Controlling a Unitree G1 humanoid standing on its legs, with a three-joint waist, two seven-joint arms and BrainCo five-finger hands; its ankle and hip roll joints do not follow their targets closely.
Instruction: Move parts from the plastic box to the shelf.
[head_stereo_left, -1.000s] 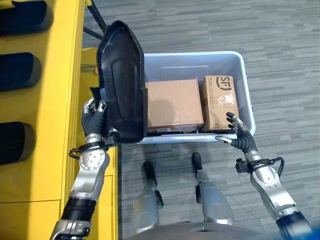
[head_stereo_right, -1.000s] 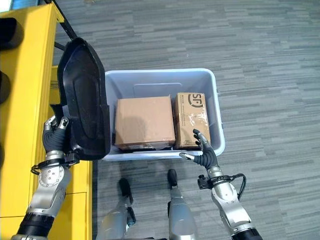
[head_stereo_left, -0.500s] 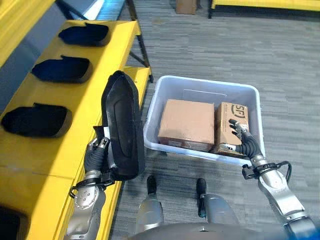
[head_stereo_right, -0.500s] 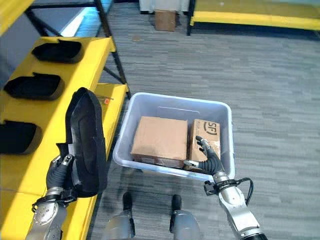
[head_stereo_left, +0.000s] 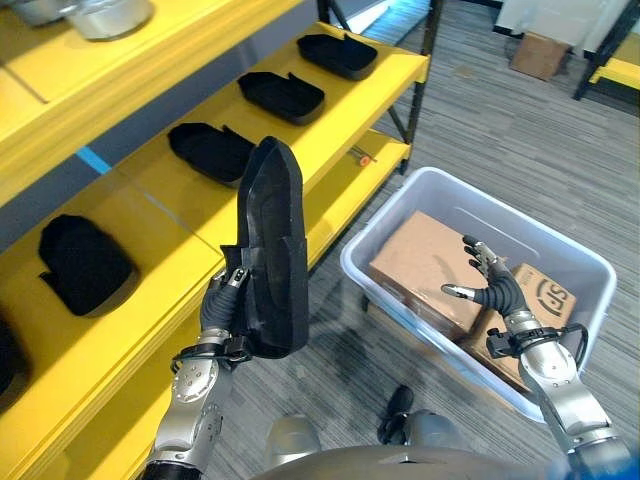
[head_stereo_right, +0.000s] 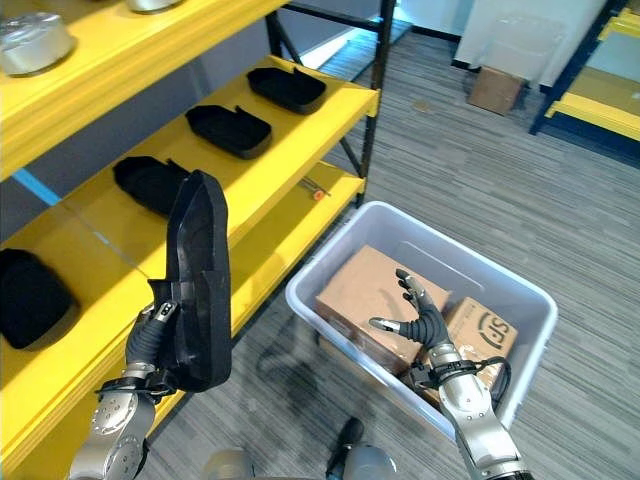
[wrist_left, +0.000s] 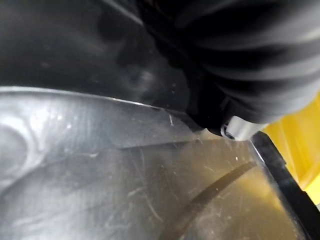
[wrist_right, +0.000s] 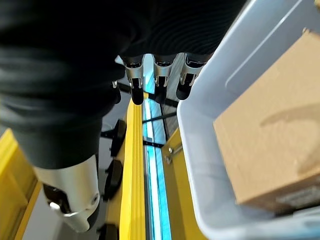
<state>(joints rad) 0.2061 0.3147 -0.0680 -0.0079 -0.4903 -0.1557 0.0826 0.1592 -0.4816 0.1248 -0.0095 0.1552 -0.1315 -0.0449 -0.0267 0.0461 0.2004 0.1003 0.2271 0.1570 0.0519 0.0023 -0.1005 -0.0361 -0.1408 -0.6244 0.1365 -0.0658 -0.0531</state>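
Note:
My left hand (head_stereo_left: 222, 305) is shut on the lower edge of a large black moulded part (head_stereo_left: 272, 250) and holds it upright beside the yellow shelf (head_stereo_left: 150, 230). Its glossy dark surface (wrist_left: 100, 165) shows close up in the left wrist view. My right hand (head_stereo_left: 495, 290) is open with its fingers (wrist_right: 157, 85) spread, hovering over the pale plastic box (head_stereo_right: 470, 268). Inside the box lie a large plain cardboard box (head_stereo_left: 420, 265) and a smaller printed one (head_stereo_left: 545, 300).
Several black parts lie in a row on the shelf's middle level, the nearest one (head_stereo_left: 85, 265) left of the held part. Round metal parts (head_stereo_left: 100, 15) sit on the upper level. A shelf post (head_stereo_right: 375, 90) stands behind the box. Grey carpet lies to the right.
The camera has swung up and left toward the shelf. My left hand has kept its hold on the black part, now in front of the middle level. My right hand stays open over the box.

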